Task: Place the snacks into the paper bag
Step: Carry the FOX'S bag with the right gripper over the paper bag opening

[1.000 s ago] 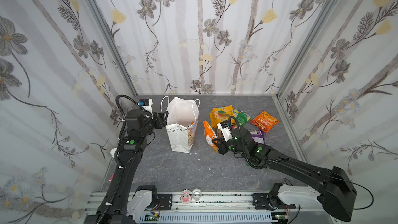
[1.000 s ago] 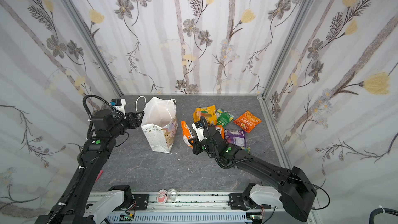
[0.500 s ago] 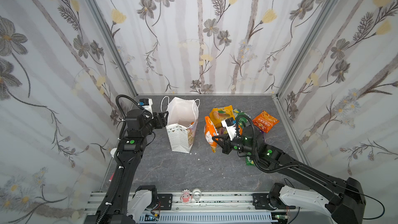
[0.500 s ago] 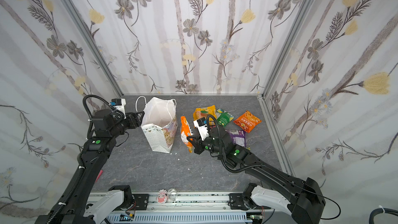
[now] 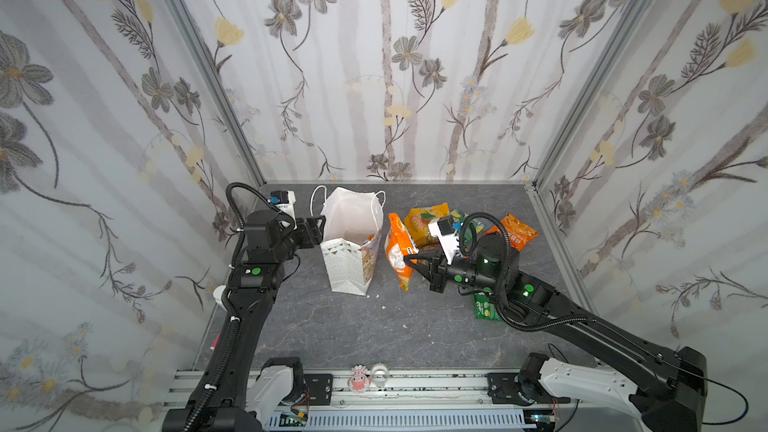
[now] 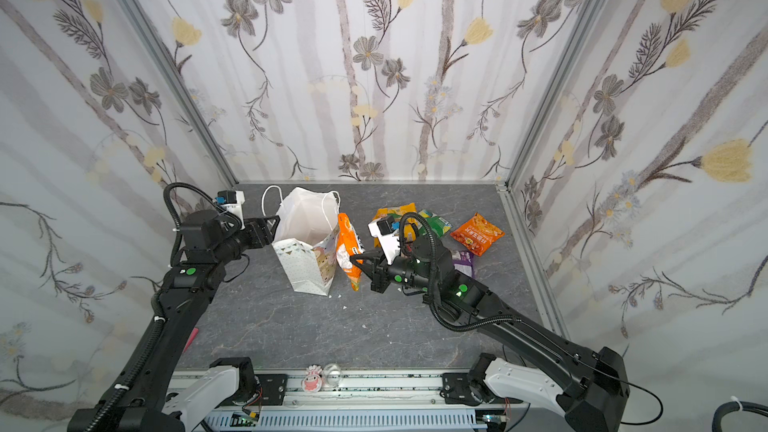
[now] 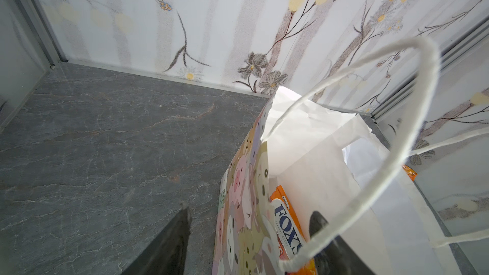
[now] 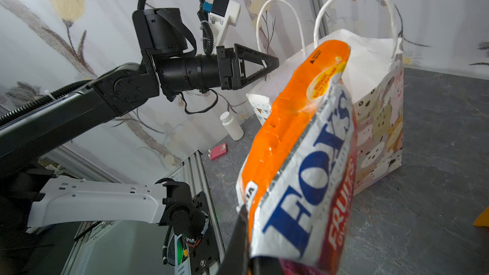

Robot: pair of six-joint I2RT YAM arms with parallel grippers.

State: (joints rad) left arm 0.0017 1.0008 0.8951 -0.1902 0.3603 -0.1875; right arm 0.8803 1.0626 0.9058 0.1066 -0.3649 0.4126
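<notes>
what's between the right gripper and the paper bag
Only the orange candy packet the right gripper holds, hanging just beside the paper bag, seen in both top views.

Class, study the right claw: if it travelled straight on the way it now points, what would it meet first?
Probably the paper bag: the right claw, shut on the orange FOX'S packet, points at its cartoon-printed side, with nothing else between. How high it would strike against the rim is unclear.

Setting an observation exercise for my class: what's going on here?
The right end effector grips an orange FOX'S candy packet, holding it upright beside the white paper gift bag. The left end effector straddles the bag's wall, jaws open. One FOX'S packet already sits inside; more snack packets lie on the grey table.
</notes>
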